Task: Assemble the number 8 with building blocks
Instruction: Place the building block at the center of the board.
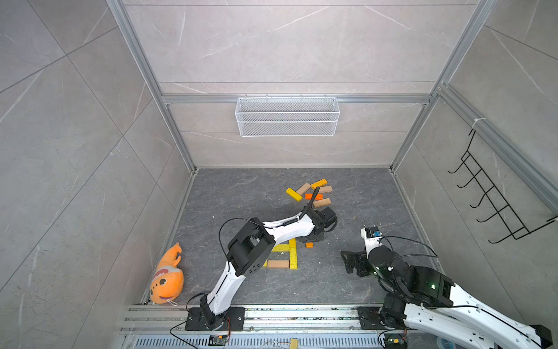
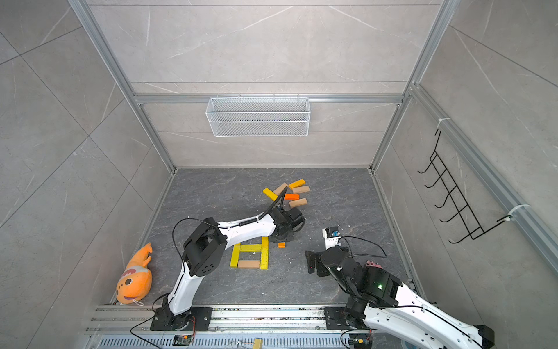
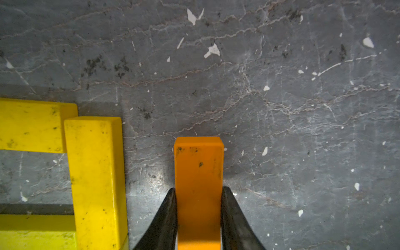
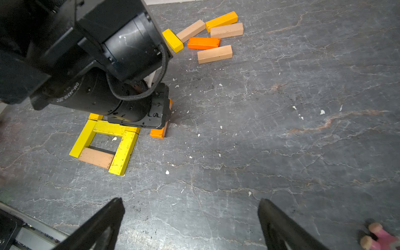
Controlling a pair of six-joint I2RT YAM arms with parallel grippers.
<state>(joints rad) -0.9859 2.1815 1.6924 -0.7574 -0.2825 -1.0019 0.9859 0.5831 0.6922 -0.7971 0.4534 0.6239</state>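
My left gripper (image 3: 198, 188) is shut on an orange block (image 3: 198, 168), low over the dark floor and just right of the started figure. Only the block's near end shows in both top views (image 1: 309, 245) (image 2: 281, 245). The figure is a square of yellow bars (image 2: 264, 256) closed at the front by a tan bar (image 2: 248, 264), with more yellow bars further back. Several loose blocks (image 1: 314, 196) (image 4: 203, 43) lie in a pile behind. My right gripper (image 4: 191, 201) hangs open and empty over bare floor to the right (image 1: 347, 261).
An orange plush fish (image 1: 167, 278) lies at the front left by the wall. A white wire basket (image 1: 287, 116) hangs on the back wall and a black hook rack (image 1: 495, 196) on the right wall. A small pink thing (image 4: 378, 238) lies near my right arm.
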